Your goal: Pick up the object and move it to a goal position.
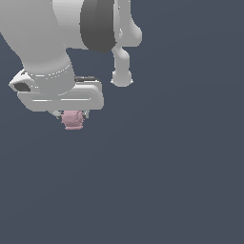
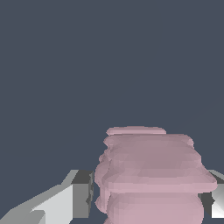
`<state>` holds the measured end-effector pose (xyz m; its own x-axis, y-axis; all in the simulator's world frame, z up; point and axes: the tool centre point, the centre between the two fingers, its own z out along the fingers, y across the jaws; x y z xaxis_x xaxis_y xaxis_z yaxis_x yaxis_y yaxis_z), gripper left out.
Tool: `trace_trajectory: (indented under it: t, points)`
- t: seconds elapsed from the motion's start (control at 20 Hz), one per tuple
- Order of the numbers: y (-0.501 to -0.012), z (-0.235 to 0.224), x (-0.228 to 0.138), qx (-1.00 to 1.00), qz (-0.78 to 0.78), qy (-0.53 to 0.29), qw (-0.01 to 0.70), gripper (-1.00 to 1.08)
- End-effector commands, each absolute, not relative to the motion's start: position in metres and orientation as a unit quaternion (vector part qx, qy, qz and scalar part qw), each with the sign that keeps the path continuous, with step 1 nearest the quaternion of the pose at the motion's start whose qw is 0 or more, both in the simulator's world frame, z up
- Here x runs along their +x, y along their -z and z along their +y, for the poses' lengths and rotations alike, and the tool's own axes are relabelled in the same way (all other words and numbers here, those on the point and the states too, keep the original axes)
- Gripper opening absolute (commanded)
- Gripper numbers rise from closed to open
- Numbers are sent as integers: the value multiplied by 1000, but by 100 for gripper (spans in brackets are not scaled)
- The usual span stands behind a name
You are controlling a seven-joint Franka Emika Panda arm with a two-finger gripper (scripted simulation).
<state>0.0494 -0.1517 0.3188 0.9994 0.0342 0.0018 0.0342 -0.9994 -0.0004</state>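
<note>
The object (image 1: 73, 120) is a small pale-pink ridged lump poking out below the white gripper (image 1: 72, 116) at the exterior view's upper left. The gripper's fingers are mostly hidden behind the broad white hand and the object. In the wrist view the object (image 2: 151, 175) fills the space between two grey-white fingers (image 2: 81, 192), which press against its sides. The gripper is shut on the object, and the object appears lifted off the surface.
The white arm (image 1: 71, 28) with a dark joint band fills the exterior view's upper left. A plain dark blue-grey background lies all around, with no other objects in sight.
</note>
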Motion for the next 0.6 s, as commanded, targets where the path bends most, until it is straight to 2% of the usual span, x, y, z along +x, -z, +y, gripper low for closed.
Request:
trace_trajectory:
  t: [0.0, 0.55]
  points:
    - [-333, -164, 51, -1000, -18, 0, 0, -100]
    - [-361, -188, 56, -1000, -18, 0, 0, -100]
